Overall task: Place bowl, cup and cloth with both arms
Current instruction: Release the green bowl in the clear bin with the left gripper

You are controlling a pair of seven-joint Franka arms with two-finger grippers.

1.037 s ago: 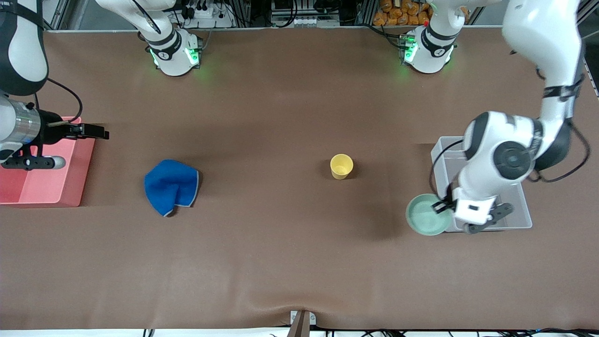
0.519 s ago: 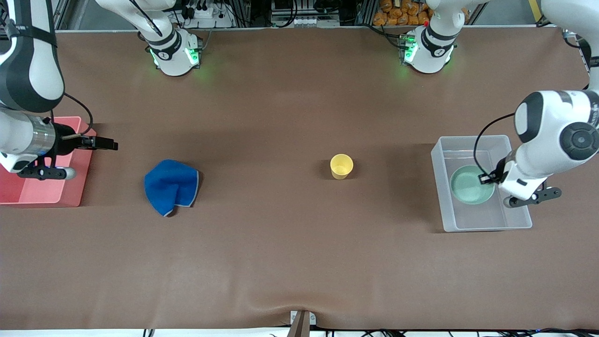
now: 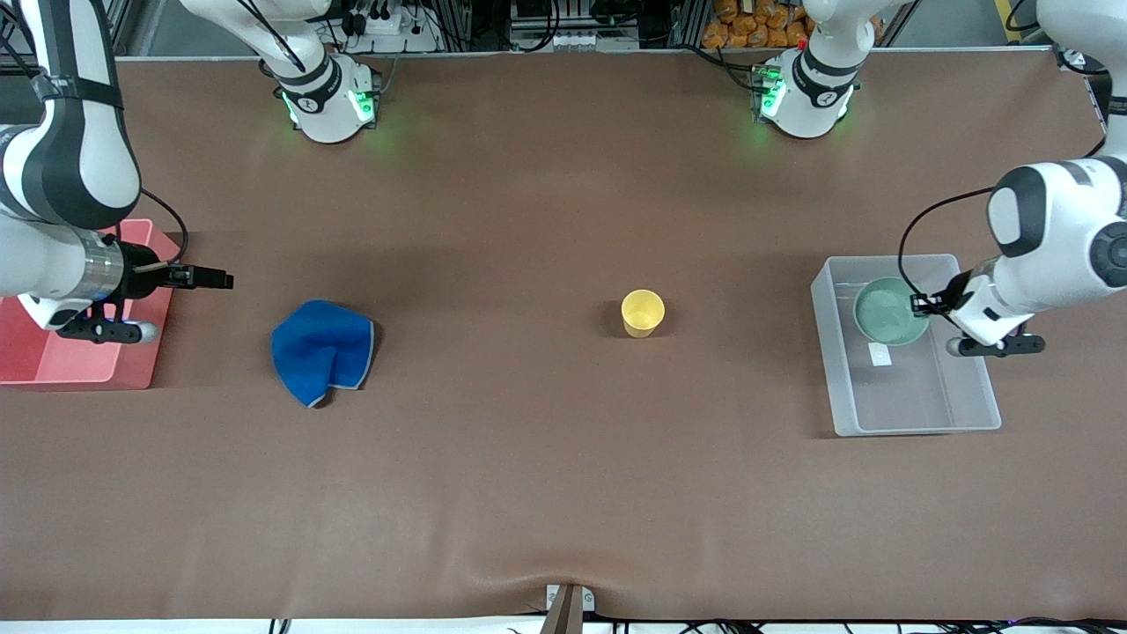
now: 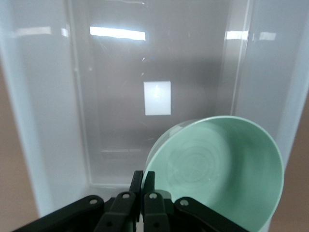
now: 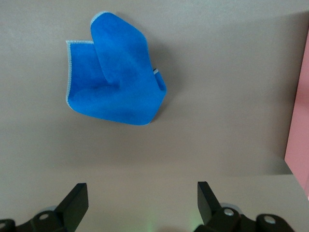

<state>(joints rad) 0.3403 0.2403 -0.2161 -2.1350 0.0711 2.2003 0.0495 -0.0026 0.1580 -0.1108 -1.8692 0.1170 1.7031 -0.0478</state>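
Bench: brown mat (image 3: 546, 475) is stretching wide across the whole scene, both green-lit arm bases sitting along its edge farthest from the front camera.
Left arm: it is reaching out over the left arm's end of the bench, wrist leaning in over the clear bin.
Right arm: it is hanging at the right arm's end of the bench, over the edge of the pink bin, wrist pointing toward the cloth.
Clear bin: see-through plastic tub (image 3: 968, 421) is sitting at the left arm's end, a small white label showing on its floor (image 4: 157, 98).
Pink bin: pink tub (image 3: 79, 365) is sitting at the right arm's end, partly covered by the right arm.
Cloth: royal-blue cloth (image 3: 321, 350) is lying crumpled and folded over itself on the bare mat, near the pink bin but apart from it; the right wrist view is showing its pale edging (image 5: 116, 77).
Bowl: mint-green bowl (image 3: 889, 310) is hanging tilted inside the clear bin, in the part farthest from the front camera.
Cup: yellow cup (image 3: 642, 312) is standing upright and alone on the mat between cloth and clear bin, well apart from both.
Left gripper: gripper (image 3: 922, 305) is pinching the bowl's rim, fingers pressed tight together on it (image 4: 143, 186).
Right gripper: gripper (image 3: 216, 280) is hovering over the mat beside the pink bin, fingers (image 5: 77, 200) spread wide and gripping nothing.
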